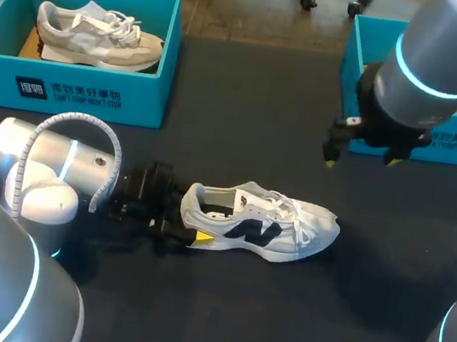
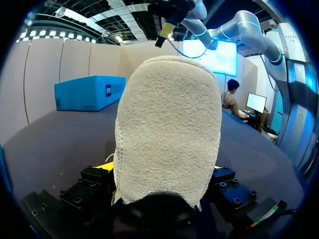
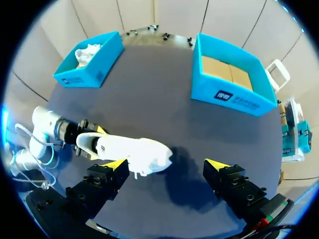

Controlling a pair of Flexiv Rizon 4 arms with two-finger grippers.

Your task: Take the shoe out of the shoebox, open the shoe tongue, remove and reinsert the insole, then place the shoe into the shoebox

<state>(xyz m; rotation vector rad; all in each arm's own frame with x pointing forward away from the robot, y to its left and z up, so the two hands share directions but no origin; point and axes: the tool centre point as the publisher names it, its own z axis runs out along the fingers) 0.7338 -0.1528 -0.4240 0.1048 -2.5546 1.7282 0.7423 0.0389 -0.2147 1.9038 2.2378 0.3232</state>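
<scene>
Sneaker of white mesh with a black side mark (image 1: 264, 224) lies on the dark desk (image 1: 214, 324), long axis side to side, heel clamped in the left gripper (image 1: 190, 217), toe toward the right gripper (image 1: 362, 161), which hangs wide open and empty above.

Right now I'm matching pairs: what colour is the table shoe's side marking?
Black, on a white shoe; clearest in the head view.

second blue box (image 1: 93, 97) | table's far left | holds grey-beige sneaker (image 1: 98, 38) | dark tabletop (image 1: 273, 332)
</scene>
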